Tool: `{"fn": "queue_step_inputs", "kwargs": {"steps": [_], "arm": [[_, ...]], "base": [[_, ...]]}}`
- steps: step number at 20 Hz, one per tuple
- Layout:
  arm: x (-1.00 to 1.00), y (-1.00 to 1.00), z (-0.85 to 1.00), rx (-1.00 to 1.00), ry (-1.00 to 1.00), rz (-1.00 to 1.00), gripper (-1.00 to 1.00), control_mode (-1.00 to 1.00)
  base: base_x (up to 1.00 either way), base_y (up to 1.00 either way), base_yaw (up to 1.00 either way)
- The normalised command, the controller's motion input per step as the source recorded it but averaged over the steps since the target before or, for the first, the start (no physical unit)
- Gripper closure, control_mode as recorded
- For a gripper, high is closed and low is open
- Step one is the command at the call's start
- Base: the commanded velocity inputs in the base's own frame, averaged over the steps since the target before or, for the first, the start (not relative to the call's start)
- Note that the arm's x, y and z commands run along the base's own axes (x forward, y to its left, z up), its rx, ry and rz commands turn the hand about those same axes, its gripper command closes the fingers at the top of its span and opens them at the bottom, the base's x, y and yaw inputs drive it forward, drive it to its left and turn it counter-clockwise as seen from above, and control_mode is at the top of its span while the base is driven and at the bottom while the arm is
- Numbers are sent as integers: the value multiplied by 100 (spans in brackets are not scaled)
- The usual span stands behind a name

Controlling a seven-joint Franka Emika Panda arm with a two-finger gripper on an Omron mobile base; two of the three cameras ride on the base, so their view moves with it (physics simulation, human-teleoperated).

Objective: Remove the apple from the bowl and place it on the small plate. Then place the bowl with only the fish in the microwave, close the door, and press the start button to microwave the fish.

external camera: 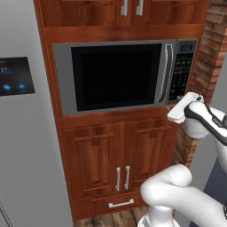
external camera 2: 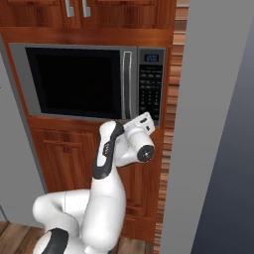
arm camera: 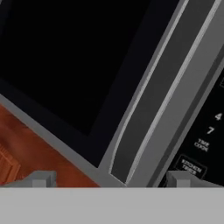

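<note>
Microwave (external camera: pixel 126 75) built into the wooden cabinetry at chest height, door (external camera: pixel 116 76) closed flat against the front, black window dark, nothing visible through it. Curved silver handle (external camera: pixel 167 73) running upright along the door's right edge, just beside the black keypad panel (external camera: pixel 181 71) with its small blue display on top. Gripper (arm camera: pixel 109 178) close in front of the lower right corner of the door, near the foot of the handle and the lowest keypad buttons; two fingertips (arm camera: pixel 39 178) spread well apart, holding nothing. Brown cabinet doors (external camera: pixel 115 155) below and above the microwave. Grey refrigerator (external camera: pixel 22 133) with a dark screen to the left, brick wall (external camera: pixel 208 53) to the right.
</note>
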Motion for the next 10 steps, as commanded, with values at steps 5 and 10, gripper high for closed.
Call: {"fn": "queue_step_inputs", "kwargs": {"steps": [5,10], "arm": [[25,-21,-14,0,0,5,-100,-100],[29,-6,-21,0,1,3,-100,-100]], "base": [[0,0,0],[0,0,0]]}}
